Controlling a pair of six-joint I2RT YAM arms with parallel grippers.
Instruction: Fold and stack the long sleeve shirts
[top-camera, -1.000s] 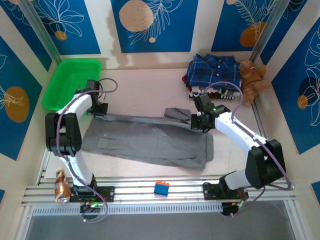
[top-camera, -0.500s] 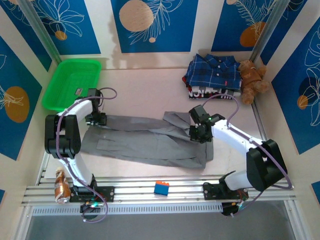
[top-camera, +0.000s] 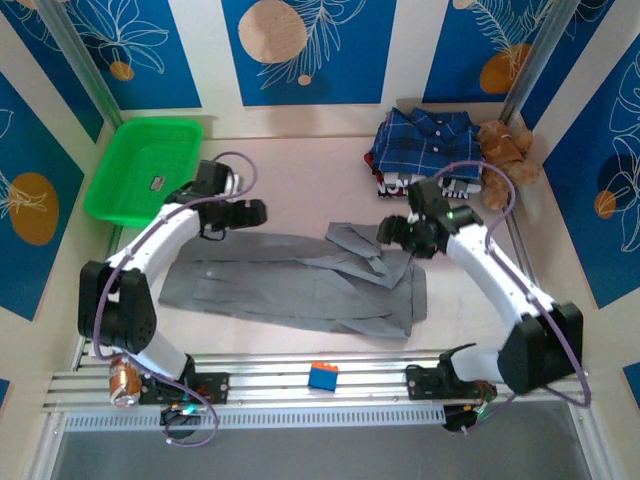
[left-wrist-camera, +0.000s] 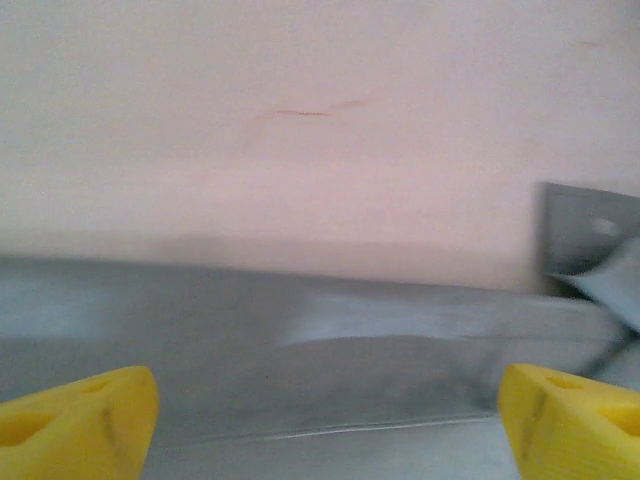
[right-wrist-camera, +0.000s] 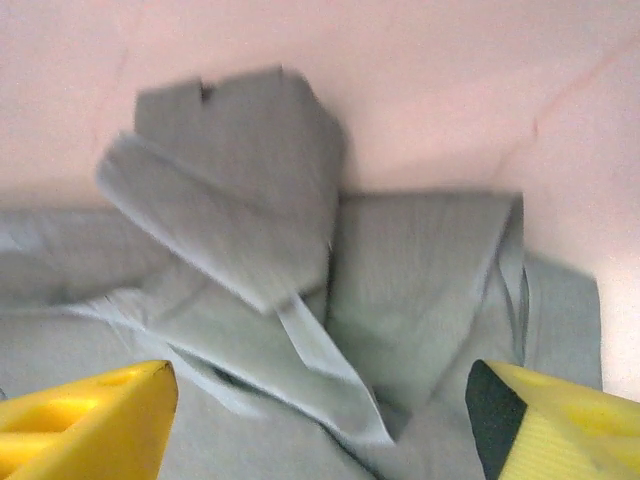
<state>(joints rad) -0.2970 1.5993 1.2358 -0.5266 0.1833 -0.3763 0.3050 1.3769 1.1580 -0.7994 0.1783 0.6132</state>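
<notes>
Left gripper (top-camera: 252, 212) and right gripper (top-camera: 388, 228) lifted off the grey shirt (top-camera: 290, 285), jaws apart, empty. Regrip both ends level so fold lands square

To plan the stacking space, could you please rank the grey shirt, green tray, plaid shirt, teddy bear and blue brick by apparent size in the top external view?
1. grey shirt, spread across the table
2. green tray
3. plaid shirt, somewhat smaller than the tray
4. teddy bear
5. blue brick, clearly smallest
</notes>
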